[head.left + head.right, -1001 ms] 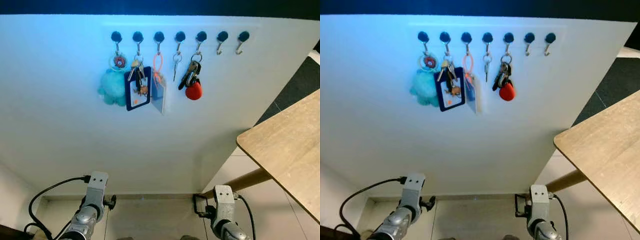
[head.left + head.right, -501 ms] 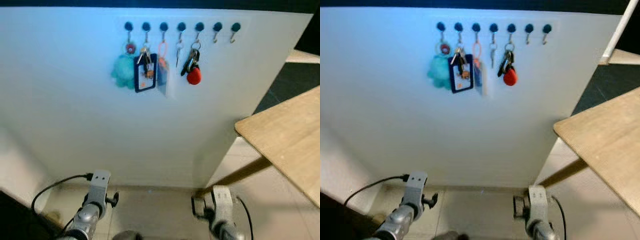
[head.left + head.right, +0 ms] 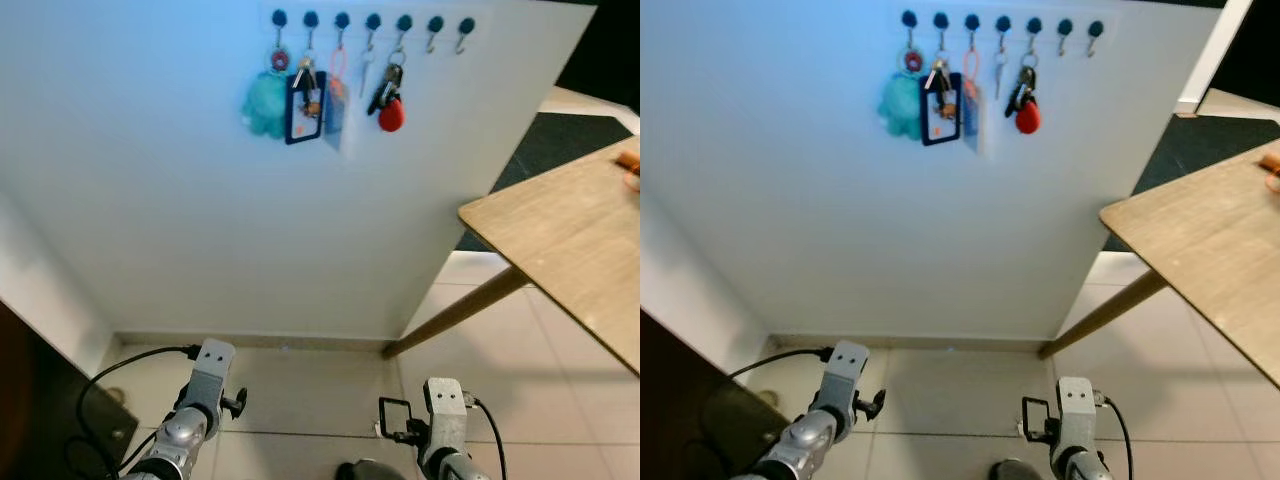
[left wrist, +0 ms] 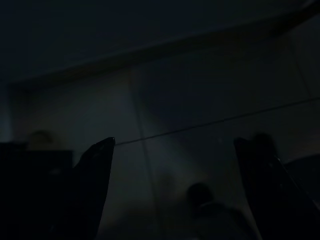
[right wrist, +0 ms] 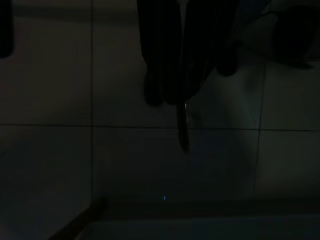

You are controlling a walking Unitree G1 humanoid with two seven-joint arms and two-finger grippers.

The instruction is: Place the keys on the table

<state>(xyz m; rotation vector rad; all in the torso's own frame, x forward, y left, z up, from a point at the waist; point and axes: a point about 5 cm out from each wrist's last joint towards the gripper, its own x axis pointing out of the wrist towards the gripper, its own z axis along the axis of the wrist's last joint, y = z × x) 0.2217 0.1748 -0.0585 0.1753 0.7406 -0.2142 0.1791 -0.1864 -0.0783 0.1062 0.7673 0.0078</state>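
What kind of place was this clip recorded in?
Probably a home entryway: a white wall carries a row of dark key hooks hung with keys and a teal plush keychain, above a tiled floor beside a light wooden table.

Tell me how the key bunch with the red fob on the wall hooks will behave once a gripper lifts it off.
The key bunch with the red fob hangs from a single hook, so it will probably swing and dangle loosely. It looks like several separate pieces on a ring, so they will likely splay and shift in the grip. The keys are probably metal and may slide between the fingers.
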